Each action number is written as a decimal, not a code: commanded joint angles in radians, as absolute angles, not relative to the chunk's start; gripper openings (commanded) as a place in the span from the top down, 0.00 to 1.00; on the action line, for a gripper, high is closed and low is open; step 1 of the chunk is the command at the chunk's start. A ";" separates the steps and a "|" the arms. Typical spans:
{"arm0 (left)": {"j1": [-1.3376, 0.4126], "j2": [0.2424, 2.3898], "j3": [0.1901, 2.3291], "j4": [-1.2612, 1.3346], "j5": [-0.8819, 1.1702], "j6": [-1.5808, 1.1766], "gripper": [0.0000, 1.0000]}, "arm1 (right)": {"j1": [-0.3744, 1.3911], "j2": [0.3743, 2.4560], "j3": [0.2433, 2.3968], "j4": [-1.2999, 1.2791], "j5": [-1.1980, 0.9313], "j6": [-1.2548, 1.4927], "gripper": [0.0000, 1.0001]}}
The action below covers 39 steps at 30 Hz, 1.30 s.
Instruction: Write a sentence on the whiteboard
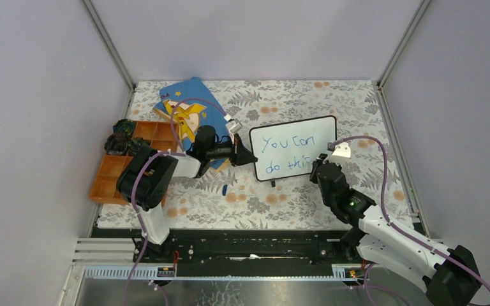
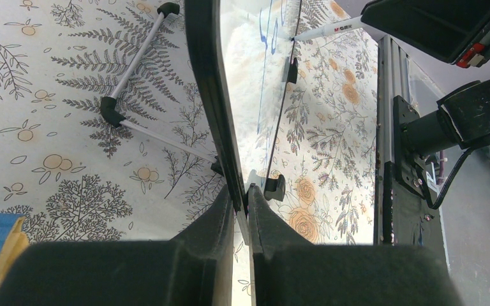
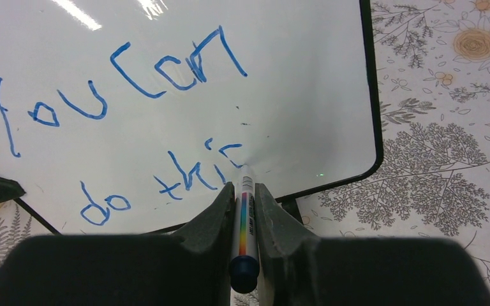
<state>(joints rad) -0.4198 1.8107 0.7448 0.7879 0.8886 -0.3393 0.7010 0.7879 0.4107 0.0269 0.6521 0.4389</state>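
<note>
**A:** Nearest the bases, how was the right hand (image 3: 244, 191) found?

**B:** It was closed to a narrow gap on a slim white marker with a rainbow band and a blue end (image 3: 245, 220). The tip was pressed to the small glossy white whiteboard with the thin black frame (image 3: 306, 83), at the unfinished last letter.

**A:** And where was that board placed?

**B:** It was propped up on its little black feet near the middle of the floral-patterned tabletop (image 1: 357, 102). The blue handwritten sentence (image 3: 166, 70) could be read as "You can / do thi", plus a partial stroke. The board's left edge was pinched by the left hand (image 2: 242, 197), which was nearly shut on the frame.

**A:** What could be spoiled from here?

**B:** If too much force were applied through the tip, the board could be swung about that single pinch or skidded on its feet. The closing curve would then be dragged crooked. If the marker were allowed to slide between the fingers, the stroke could be lost. Fresh ink could also be smeared if the hand were lowered across the lower line.

**A:** Was anything noted beyond?

**B:** A blue picture book (image 1: 188, 105) was seen behind the left arm. It was judged to be out of harm's way.
</note>
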 commanded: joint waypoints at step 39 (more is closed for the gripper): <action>-0.451 1.831 0.727 0.658 0.851 -0.262 1.00 | 0.692 0.805 0.397 0.061 0.550 0.472 1.00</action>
